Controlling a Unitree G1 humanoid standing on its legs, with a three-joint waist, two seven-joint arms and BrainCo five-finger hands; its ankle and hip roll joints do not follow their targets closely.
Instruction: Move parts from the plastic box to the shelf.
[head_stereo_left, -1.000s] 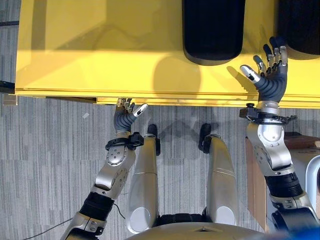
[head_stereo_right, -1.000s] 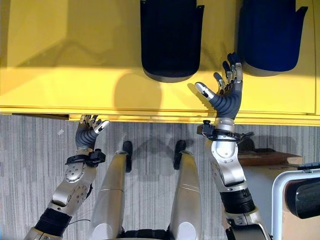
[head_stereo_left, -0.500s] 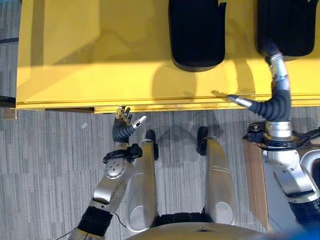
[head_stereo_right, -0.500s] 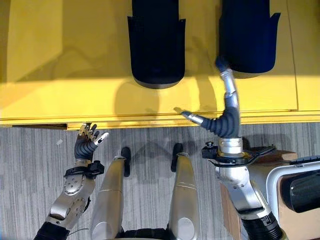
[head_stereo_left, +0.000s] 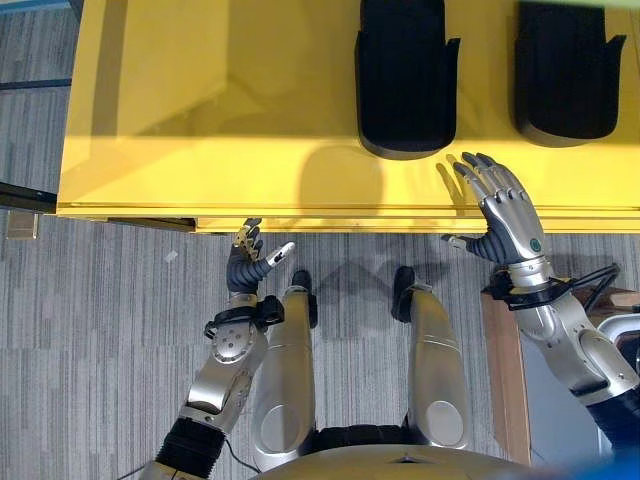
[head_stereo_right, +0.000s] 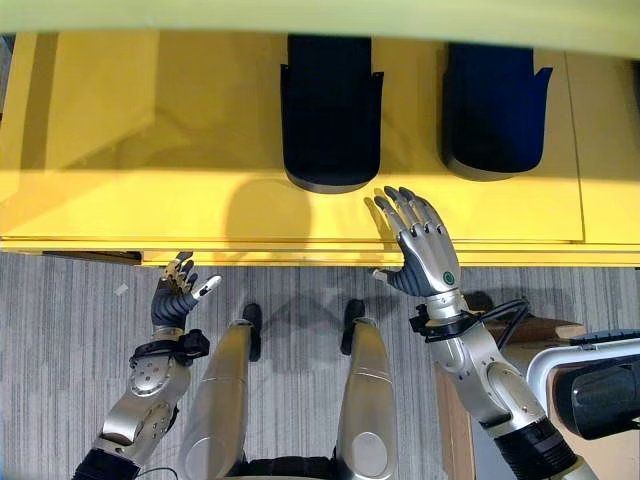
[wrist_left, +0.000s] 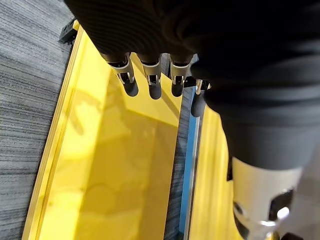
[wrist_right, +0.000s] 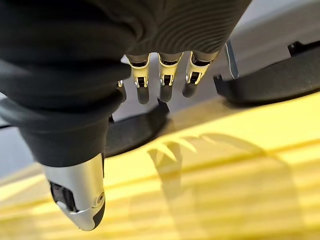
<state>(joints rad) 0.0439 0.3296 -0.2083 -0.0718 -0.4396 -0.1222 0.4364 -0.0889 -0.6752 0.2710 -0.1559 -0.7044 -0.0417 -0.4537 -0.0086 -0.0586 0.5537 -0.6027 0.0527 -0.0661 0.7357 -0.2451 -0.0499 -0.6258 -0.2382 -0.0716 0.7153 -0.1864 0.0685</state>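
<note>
This looks like a workshop or industrial lab. A bright yellow shelf (head_stereo_left: 250, 110) of flat painted panels spans the upper part of the eye views, with two dark plastic bins (head_stereo_left: 404, 75) set on it at upper centre and upper right. Below it lies grey striped carpet (head_stereo_left: 90, 330), office-style flooring.

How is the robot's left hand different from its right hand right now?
The left hand is raised over the grey floor, just short of the yellow shelf; the right hand is spread over the shelf's front edge, near a dark part. The left hand shows its palm side, the right hand its silver back. Both are open and hold nothing.
</note>
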